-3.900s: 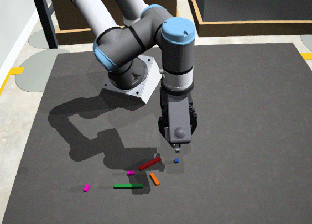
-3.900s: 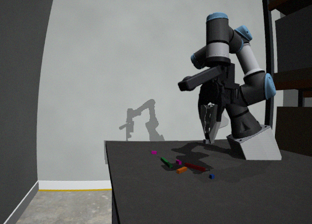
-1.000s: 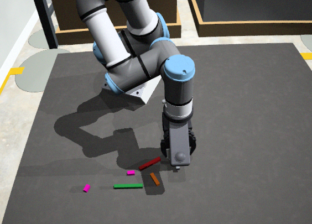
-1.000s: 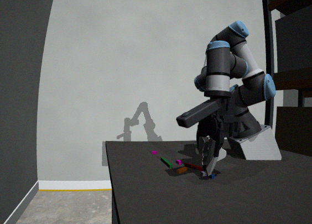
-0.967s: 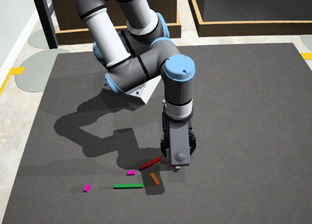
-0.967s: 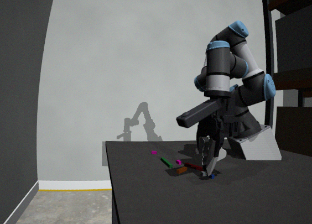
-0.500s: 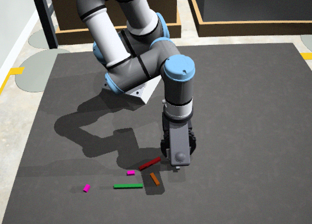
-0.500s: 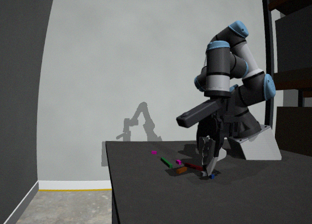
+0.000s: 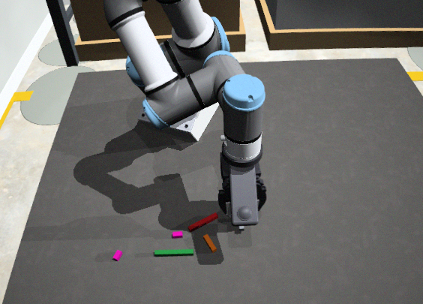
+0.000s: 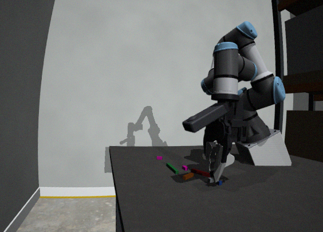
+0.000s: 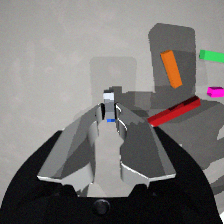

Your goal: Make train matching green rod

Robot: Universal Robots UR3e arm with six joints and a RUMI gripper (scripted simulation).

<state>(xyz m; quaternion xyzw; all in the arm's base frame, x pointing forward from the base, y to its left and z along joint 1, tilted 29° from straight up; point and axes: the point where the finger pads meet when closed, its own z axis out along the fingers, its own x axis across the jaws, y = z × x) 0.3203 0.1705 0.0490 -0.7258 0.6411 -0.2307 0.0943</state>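
Wrist cam has the claw [image 11: 109, 104] [image 10: 215, 179] [image 9: 241, 225] pinching the grey rod [image 11: 108, 95] [image 10: 210, 180] [image 9: 241, 228], blue rod [image 11: 110, 120] [image 10: 220, 183] right behind it, so I'd match long axes first.

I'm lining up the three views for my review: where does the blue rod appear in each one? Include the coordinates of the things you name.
Top: the blue rod [image 10: 220, 183] [image 11: 111, 120] is not visible.
Exterior: low, right of centre, just right of the grey rod [image 9: 241, 227] [image 10: 211, 180] [image 11: 108, 96].
Wrist: close to the picture's centre, a small strip just below the grey rod.
Shared landmark: the red rod [image 9: 202, 222] [image 10: 200, 172] [image 11: 175, 111].
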